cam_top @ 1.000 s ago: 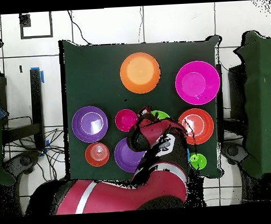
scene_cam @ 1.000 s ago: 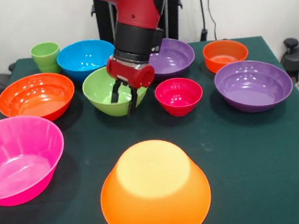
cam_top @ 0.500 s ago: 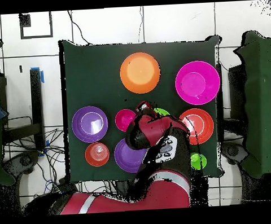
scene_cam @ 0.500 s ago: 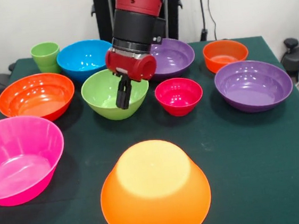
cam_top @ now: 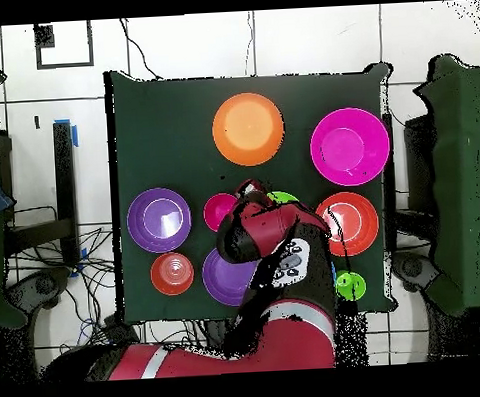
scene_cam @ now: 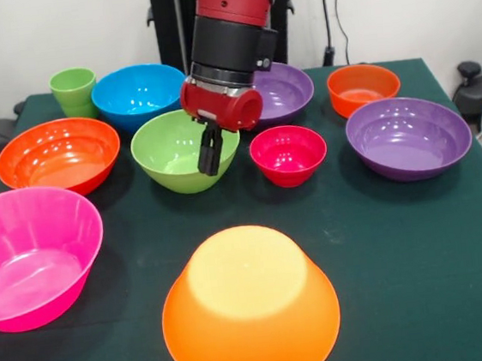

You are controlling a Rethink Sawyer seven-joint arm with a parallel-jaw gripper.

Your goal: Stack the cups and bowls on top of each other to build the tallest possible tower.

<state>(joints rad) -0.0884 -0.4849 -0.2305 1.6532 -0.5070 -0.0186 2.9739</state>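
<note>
Tabletop [scene_cam: 403, 241] in dark green cloth is being occupied by ten plastic vessels, none stacked. Arm [scene_cam: 232, 17], red and black, is being held down over the middle of the far half; in the overhead view it is hiding the blue bowl and most of the green one.

Pink bowl [scene_cam: 29, 254] is being shown upright at the near left edge. Orange bowl [scene_cam: 251, 313], upturned, is being shown at the near centre, well apart from the rest. Purple bowl [scene_cam: 409, 137] is being shown upright at the right. Red-orange bowl [scene_cam: 57, 155] is being shown behind the pink one. Green bowl [scene_cam: 173, 153] is being shown at the centre. Blue bowl [scene_cam: 133, 93] and a second purple bowl [scene_cam: 287, 89] are being shown behind it. Magenta-red bowl [scene_cam: 288, 154] is being shown just beside the green bowl. Small red-orange bowl [scene_cam: 362, 88] is being shown at the far right. Light-green cup [scene_cam: 74, 90] is being shown upright at the far left corner.

Gripper [scene_cam: 210, 152] is being held at the green bowl's right rim; its dark fingers are being seen close together as one shape, and whether anything is pinched cannot be told.
</note>
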